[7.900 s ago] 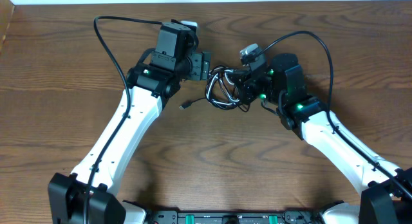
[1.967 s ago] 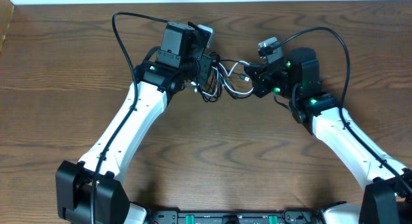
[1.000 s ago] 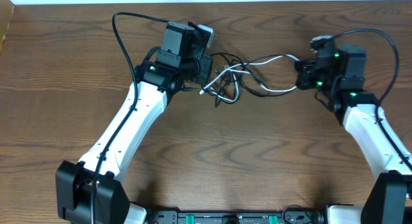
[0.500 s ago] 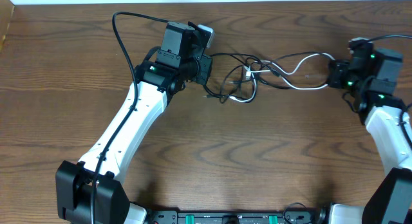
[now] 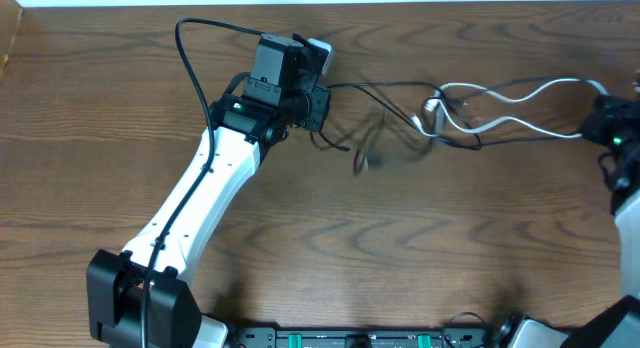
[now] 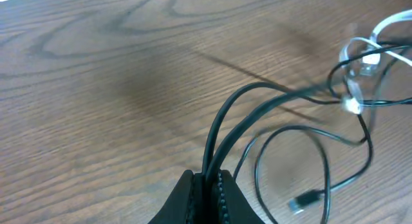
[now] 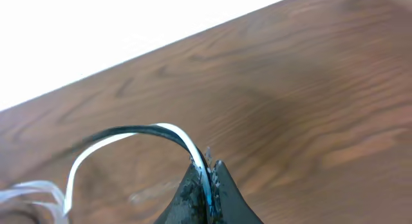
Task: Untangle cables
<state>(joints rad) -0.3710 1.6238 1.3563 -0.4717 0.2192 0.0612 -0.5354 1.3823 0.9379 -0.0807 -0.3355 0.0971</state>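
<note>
- Cables stretch between the two claws over the wooden bench (image 5: 300, 248). The black cables (image 6: 257, 102) leave the left claw (image 6: 207, 181), and the white cable (image 7: 122, 139) leaves the right claw (image 7: 207, 174).
- Left claw: pressed together, pinching two black strands side by side. They rise out of the tips and bend away toward the right claw.
- Right claw: pinched on the white cable, which arcs up out of the tips and runs off toward the left claw. A dark strand seems to lie alongside it in the grip, but the blur there leaves this unsure.
- Tangle (image 5: 437, 109): a small knot of white and black loops hangs between the claws. It is smeared in both wrist views, so which strand crosses which cannot be told.
- Plug (image 6: 304, 200): a small dark plug ends a loose black loop close by the left claw, on the side toward the tangle. From overhead this loop is only a faint streak, and whether it rests on the bench cannot be told.
- From overhead, the right claw sits at the frame's edge and is largely cut off. Only a dark body with a green light shows.
</note>
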